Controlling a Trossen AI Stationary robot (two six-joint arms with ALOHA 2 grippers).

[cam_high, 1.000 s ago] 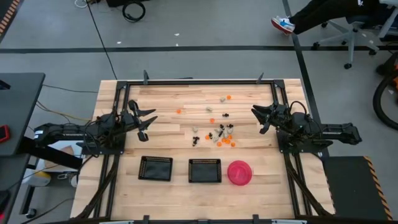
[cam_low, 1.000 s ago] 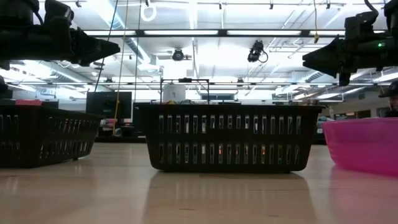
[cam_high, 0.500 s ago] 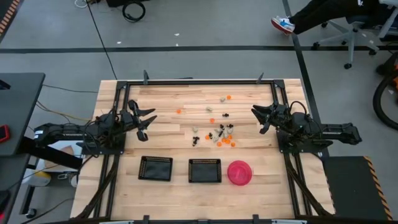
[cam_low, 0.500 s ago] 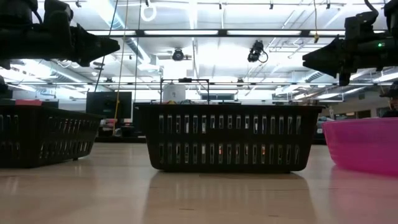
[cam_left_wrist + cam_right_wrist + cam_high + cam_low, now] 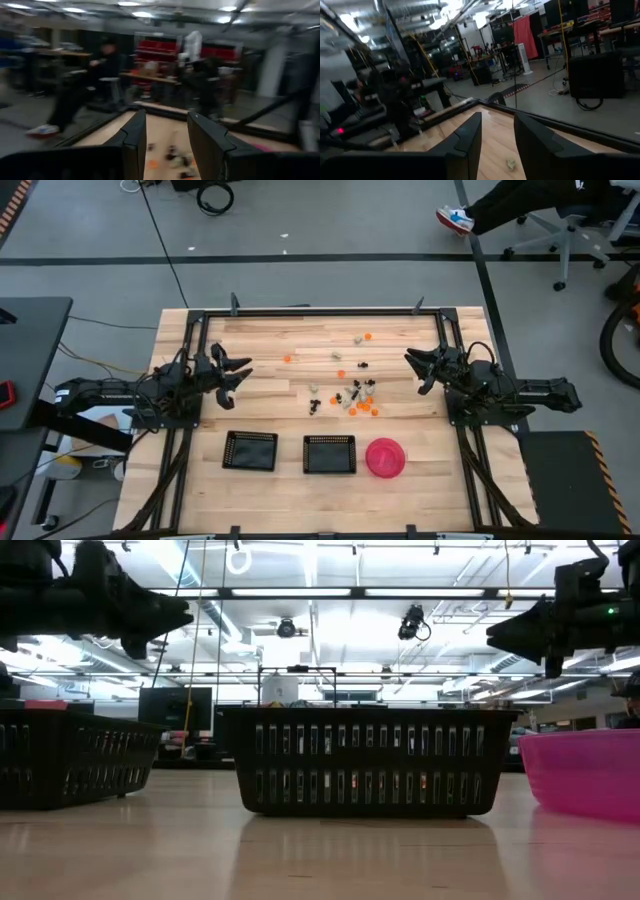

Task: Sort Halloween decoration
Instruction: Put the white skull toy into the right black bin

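1. Since everything here hangs on where the trinkets lie, take the table (image 5: 270, 415) first: a wooden top with a dark frame, and on its near edge a row of two black mesh trays (image 5: 250, 450) (image 5: 329, 454) and a pink bowl (image 5: 385, 458).

2. The left gripper (image 5: 237, 375) hangs above the table well to the left of the trinket cluster, fingers spread with a plain gap between them and nothing in it. Its wrist view looks mostly out across the room, with the trinkets low in that gap.

3. The right gripper (image 5: 416, 364) hangs just to the right of the cluster, fingers likewise parted and empty. It looks the nearer of the two arms, so the first reach is probably its job.

4. The Halloween decoration (image 5: 355, 395) lies loose between the two grippers, beyond the trays and bowl. The cluster runs from the trays' side toward the far edge, with strays (image 5: 362, 337) farther out and one orange piece (image 5: 287, 359) off toward the left gripper.

5. Colours read as orange, black and pale; exact shapes are too small to tell.
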